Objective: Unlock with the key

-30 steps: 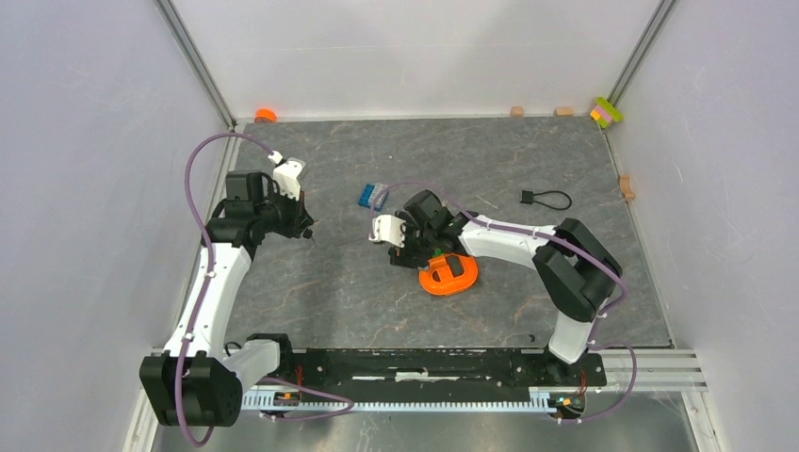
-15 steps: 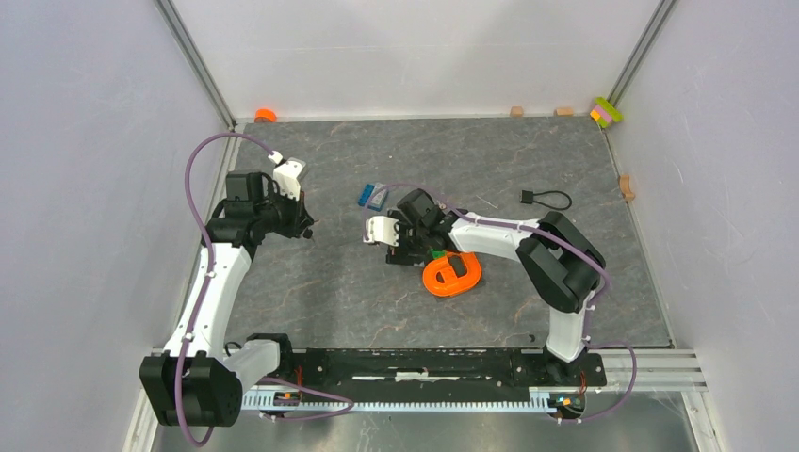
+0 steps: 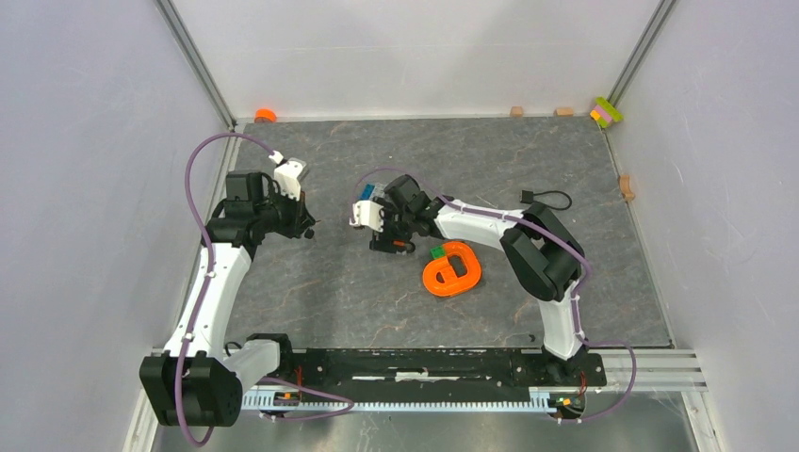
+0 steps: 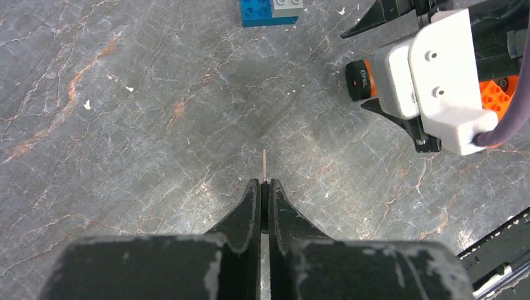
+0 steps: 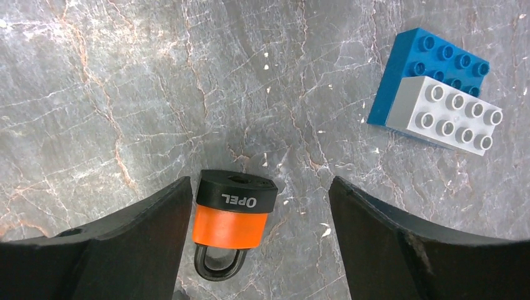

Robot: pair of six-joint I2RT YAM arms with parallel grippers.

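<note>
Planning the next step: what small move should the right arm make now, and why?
Probably close the right gripper on the padlock to steady it. Its jaws stand open on either side of the padlock, gripping nothing, while the left gripper is shut on the key, blade poking forward, well apart from the padlock.

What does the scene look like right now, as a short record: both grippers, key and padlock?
left gripper: shut on the key, blade tip poking out past the fingertips
right gripper: open, jaws either side of the padlock
padlock: not clamped, clear gap to one finger
key and padlock: apart, key not inserted
nearby: bricks, orange ring
</note>
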